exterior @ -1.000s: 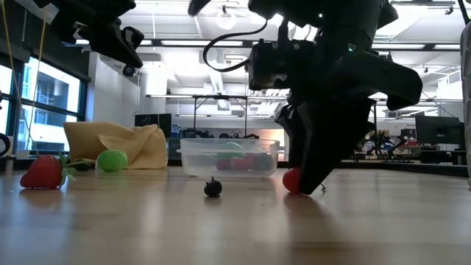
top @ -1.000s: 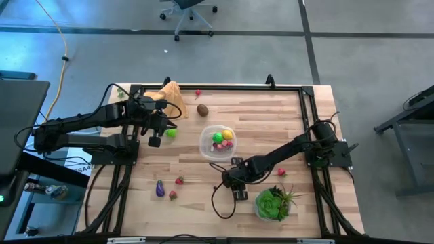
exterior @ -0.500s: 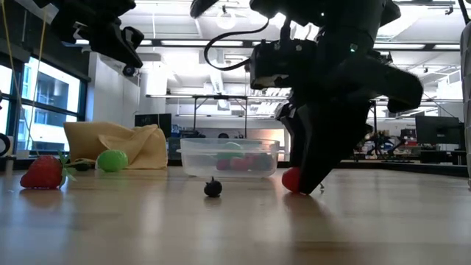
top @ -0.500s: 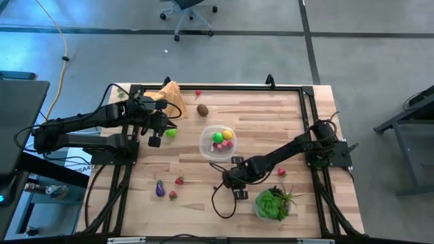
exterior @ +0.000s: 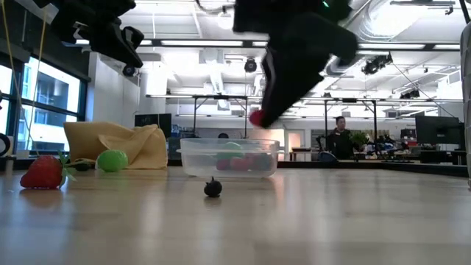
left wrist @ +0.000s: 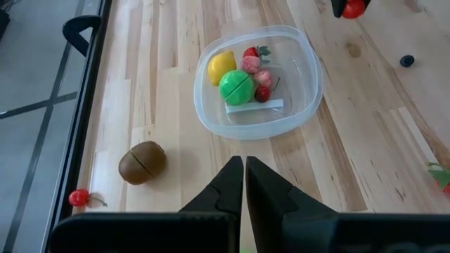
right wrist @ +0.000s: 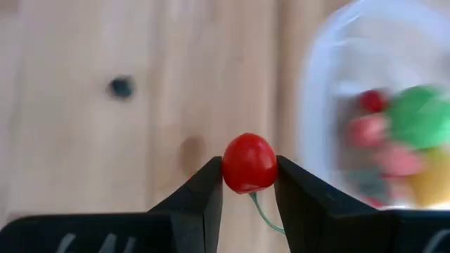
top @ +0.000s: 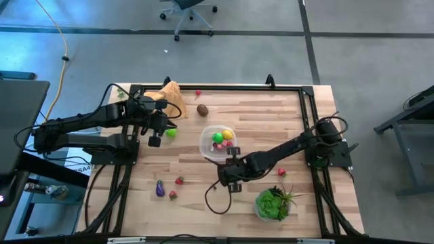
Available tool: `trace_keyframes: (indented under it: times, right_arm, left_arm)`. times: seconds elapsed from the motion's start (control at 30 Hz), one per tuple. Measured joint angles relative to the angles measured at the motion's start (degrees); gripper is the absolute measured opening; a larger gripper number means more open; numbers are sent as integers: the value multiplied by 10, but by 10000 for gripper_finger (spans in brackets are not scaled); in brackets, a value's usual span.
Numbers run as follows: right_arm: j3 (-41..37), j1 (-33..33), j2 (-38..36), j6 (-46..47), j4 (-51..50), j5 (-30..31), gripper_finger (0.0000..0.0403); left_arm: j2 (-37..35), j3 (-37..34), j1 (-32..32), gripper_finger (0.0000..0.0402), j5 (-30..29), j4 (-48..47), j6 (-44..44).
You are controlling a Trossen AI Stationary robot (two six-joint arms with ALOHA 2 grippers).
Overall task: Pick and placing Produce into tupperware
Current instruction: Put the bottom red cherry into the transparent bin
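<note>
The right gripper clamps a red cherry above the table, the tupperware just ahead; a small dark berry lies aside. The left gripper is pressed closed, empty, beside a lime.

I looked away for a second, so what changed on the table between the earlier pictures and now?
The right gripper, shut on a red cherry, lifted it off the wood and swung toward the tupperware. The left gripper stayed shut near the cloth; the other produce did not move.

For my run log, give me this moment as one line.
right tool: shut on small red cherry, raised beside clear plastic tupperware | left tool: shut, waiting by orange-tan cloth
</note>
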Motion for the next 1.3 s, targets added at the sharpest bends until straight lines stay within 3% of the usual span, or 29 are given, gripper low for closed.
trace_keyframes:
  times: [0.1, 0.3, 0.7, 0.9, 1.3]
  right_arm:
    - [36, -13, 0, -19, -22, 26, 101]
    - [71, -71, 0, -54, -62, 18, 101]
    - [69, -217, 0, -9, -81, -162, 102]
    - [24, -231, 1, -9, -44, -203, 103]
    - [-13, -213, 5, -28, 5, -209, 103]
  left_arm:
    - [0, 0, 0, 10, 0, 0, 0]
    - [0, 0, 0, 10, 0, -1, 0]
    - [0, 0, 0, 10, 0, -1, 0]
    - [0, 0, 0, 10, 0, -1, 0]
    - [0, 0, 0, 10, 0, -1, 0]
